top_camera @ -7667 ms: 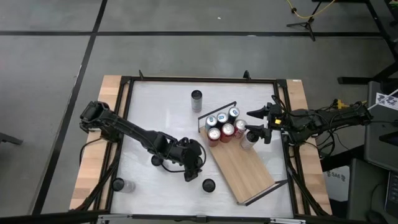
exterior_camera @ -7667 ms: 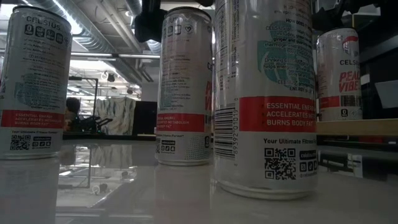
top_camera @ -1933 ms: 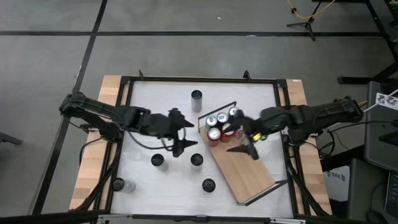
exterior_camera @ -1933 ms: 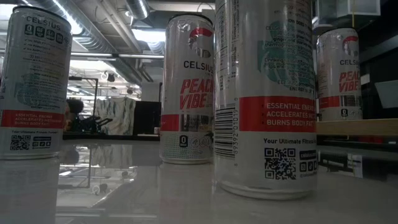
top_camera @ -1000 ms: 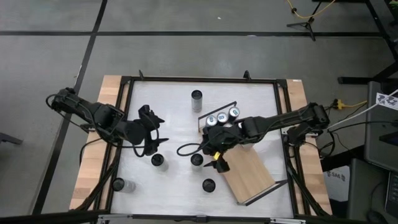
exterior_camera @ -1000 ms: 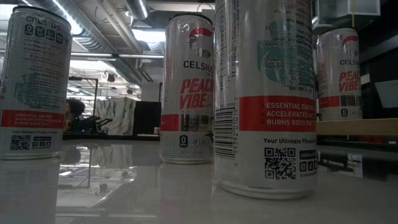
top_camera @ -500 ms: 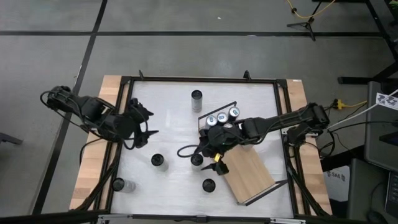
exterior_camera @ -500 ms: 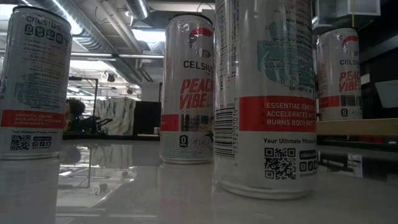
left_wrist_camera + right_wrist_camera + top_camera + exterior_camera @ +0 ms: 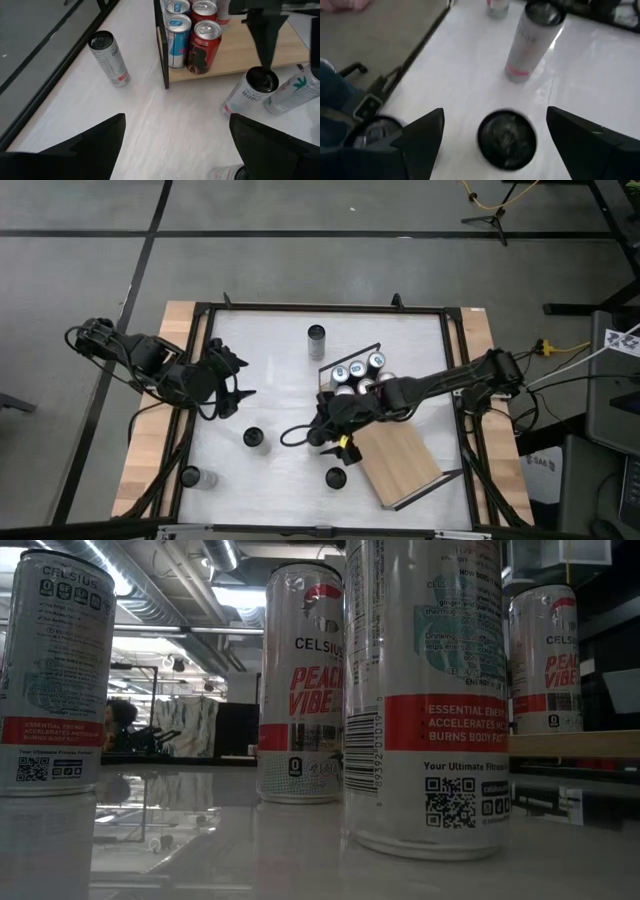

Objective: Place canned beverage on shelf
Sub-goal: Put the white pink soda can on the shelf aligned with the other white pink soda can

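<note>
The table carries the shelf, its long axis running diagonally, cans bunched at its far end. The right arm stretches across the shelf; the right gripper, fingers spread, hovers over an upright can just beside the shelf's edge. The left gripper, also spread, waits near the left edge.

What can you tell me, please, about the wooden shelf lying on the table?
The shelf is a long light-wood board with thin black wire rails at its short ends, lying flat and at a diagonal on the white table. Upright cans, blue-topped and red, crowd its far end; the near half is bare. The open right gripper reaches across it to hover over a can on the table beside it.
</note>
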Controlling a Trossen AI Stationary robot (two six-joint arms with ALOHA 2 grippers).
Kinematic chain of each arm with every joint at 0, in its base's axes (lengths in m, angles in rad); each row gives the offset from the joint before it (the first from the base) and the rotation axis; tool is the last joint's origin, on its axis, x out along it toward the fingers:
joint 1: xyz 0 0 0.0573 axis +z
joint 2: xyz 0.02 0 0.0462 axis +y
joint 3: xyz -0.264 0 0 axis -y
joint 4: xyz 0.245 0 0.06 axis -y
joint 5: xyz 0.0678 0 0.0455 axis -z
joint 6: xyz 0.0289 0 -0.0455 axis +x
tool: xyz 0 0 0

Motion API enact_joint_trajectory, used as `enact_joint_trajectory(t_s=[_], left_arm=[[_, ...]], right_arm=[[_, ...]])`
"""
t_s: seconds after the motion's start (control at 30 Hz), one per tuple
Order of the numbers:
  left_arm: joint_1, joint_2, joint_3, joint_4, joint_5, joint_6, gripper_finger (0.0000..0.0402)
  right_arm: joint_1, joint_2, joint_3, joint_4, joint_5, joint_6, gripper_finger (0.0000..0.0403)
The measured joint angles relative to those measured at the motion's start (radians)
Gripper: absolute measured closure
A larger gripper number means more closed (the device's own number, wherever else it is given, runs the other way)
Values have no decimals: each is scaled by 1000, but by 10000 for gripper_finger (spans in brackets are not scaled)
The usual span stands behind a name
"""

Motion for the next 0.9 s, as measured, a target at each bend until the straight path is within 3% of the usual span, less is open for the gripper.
enact_joint_trajectory(t_s=[0.47,0.9], left_arm=[[-2,0,0,7,2,-4,51],[-2,0,0,6,2,-4,51]], right_arm=[[0,83,0,-1,72,-2,61],[0,124,0,-22,61,-2,61]])
